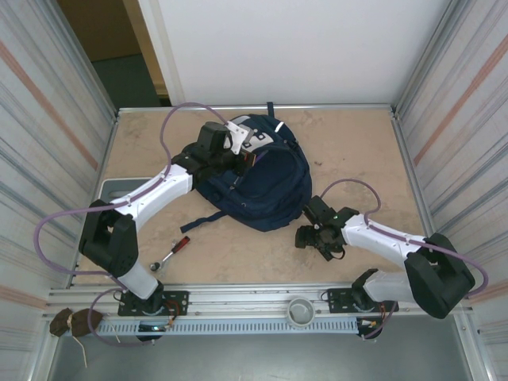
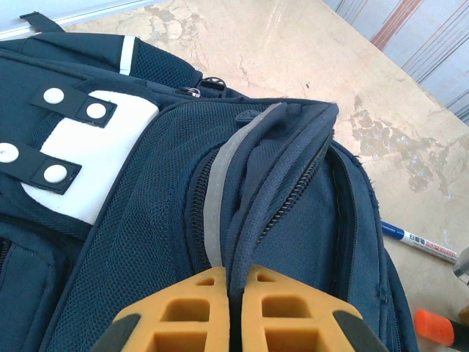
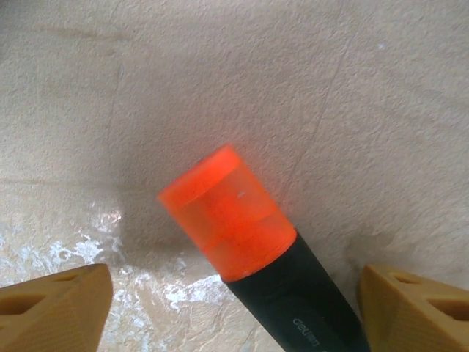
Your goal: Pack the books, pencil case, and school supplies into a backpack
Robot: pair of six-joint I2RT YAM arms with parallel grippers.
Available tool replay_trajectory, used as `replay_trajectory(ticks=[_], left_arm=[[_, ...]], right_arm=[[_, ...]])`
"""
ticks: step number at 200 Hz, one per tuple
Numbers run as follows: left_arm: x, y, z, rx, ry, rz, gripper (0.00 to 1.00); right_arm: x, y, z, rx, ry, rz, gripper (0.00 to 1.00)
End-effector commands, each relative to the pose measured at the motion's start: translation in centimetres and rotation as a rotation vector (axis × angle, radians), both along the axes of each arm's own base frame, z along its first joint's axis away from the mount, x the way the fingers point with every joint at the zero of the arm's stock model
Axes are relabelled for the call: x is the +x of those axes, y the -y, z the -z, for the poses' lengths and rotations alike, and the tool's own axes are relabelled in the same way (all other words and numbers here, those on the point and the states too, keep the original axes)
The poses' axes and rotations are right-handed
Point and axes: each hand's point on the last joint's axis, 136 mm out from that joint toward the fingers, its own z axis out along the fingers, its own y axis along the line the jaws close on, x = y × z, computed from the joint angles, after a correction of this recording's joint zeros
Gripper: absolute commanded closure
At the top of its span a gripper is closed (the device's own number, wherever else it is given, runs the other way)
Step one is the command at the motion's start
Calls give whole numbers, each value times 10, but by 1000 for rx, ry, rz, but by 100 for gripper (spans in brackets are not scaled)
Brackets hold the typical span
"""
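- The beige, mottled tabletop (image 1: pixel 365 151) is being enclosed by corrugated metal walls (image 1: pixel 48 127) at the left and right of the top view and by a white panel (image 1: pixel 302 48) at the top. A dark opening (image 1: pixel 119 55) is being shown in the upper left corner.
- Both arm bases are being carried by an aluminium rail (image 1: pixel 262 300) along the bottom edge.
- Darker stains and pale, flaked spots are being shown on the tabletop in both wrist views.
- The navy backpack (image 1: pixel 270 186) is being supported by the tabletop just above the centre of the top view. Its white patch (image 2: pixel 110 154) is being shown at the left of the left wrist view.
- A raised fold along the backpack's zipper edge is being pinched by the left gripper (image 2: pixel 234 286), its fingers pressed together on the fabric.
- The right gripper (image 3: pixel 231 293) is being held spread at the lower right of the backpack, apart from it. The orange highlighter (image 3: pixel 227 220) is being framed between its fingers and is being touched by neither.
- A white marker (image 2: pixel 421 242) with a blue cap is being shown on bare tabletop just beside the backpack, at the right edge of the left wrist view.
- A red-handled tool (image 1: pixel 176 248) is being shown at the lower left of the backpack.
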Motion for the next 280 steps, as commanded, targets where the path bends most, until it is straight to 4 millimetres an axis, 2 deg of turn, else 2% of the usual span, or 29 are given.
replay_trajectory(ticks=[1,62,110,148,167,200,226,244,260,280], left_arm=[[7,-8,-31,-36,98,-18,100],[5,-6,-29,-41,87,-6,100],[4,-7,-29,-40,88,-4,100],[3,-6,-30,-46,87,2,100],[2,-5,-32,-52,89,3,100],[2,-4,-35,-60,90,4,100],[2,-4,-38,-71,89,4,100],[2,-2,-41,-81,88,7,100],[1,-1,-43,-93,83,14,100],[0,0,-43,-96,79,19,100]], right_arm=[[-12,2,4,-19,-35,9,25],[-11,-1,8,-50,1,-7,62],[-4,-2,3,-57,38,-3,74],[11,-13,-31,47,136,7,77],[26,-31,-64,183,211,6,78],[61,-74,-131,481,344,-3,78],[97,-104,-165,646,406,21,78],[125,-120,-180,742,439,77,78],[150,-131,-182,788,451,132,78],[179,-146,-176,823,449,187,77]])
